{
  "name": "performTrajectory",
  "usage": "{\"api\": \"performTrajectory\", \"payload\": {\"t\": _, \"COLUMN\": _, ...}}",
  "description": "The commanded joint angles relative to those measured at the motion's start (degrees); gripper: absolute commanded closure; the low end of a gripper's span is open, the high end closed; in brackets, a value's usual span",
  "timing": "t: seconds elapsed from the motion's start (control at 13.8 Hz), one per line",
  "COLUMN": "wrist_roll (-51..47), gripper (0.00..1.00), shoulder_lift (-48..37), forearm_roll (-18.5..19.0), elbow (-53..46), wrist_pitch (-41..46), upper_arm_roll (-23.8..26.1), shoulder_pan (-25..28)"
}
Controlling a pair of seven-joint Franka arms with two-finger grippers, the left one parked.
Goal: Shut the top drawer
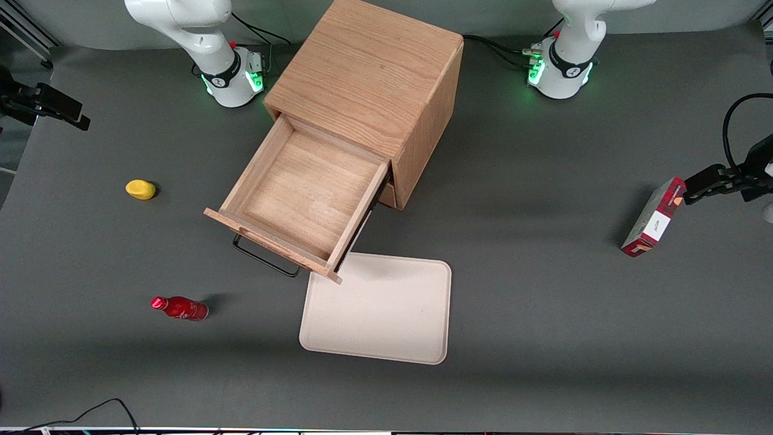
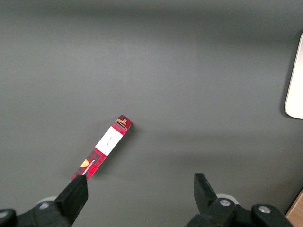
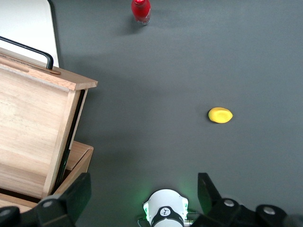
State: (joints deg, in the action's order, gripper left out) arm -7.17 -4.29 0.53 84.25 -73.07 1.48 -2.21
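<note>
The top drawer of the oak cabinet is pulled far out and is empty. Its black wire handle faces the front camera. The drawer also shows in the right wrist view, with its handle. A strip of the lower drawer shows beneath it. My right gripper is open and empty, high above the table near its own base. In the front view it is toward the working arm's end, well away from the drawer.
A white tray lies on the table just under the drawer's front corner. A yellow object and a standing red bottle are toward the working arm's end. A red box stands toward the parked arm's end.
</note>
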Motion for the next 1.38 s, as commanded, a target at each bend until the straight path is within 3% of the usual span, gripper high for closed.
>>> {"api": "performTrajectory", "payload": {"t": 0.0, "wrist_roll": 0.2, "gripper": 0.00, "shoulder_lift": 1.5, "forearm_roll": 1.1, "elbow": -2.3, "wrist_pitch": 0.5, "upper_arm_roll": -0.3, "shoulder_pan": 0.3}}
{"api": "performTrajectory", "payload": {"t": 1.02, "wrist_roll": 0.8, "gripper": 0.00, "shoulder_lift": 2.5, "forearm_roll": 3.7, "elbow": -5.5, "wrist_pitch": -0.6, "upper_arm_roll": 0.4, "shoulder_pan": 0.6}}
{"api": "performTrajectory", "payload": {"t": 1.31, "wrist_roll": 5.1, "gripper": 0.00, "shoulder_lift": 3.5, "forearm_roll": 0.6, "elbow": -6.1, "wrist_pitch": -0.6, "upper_arm_roll": -0.3, "shoulder_pan": 0.3}}
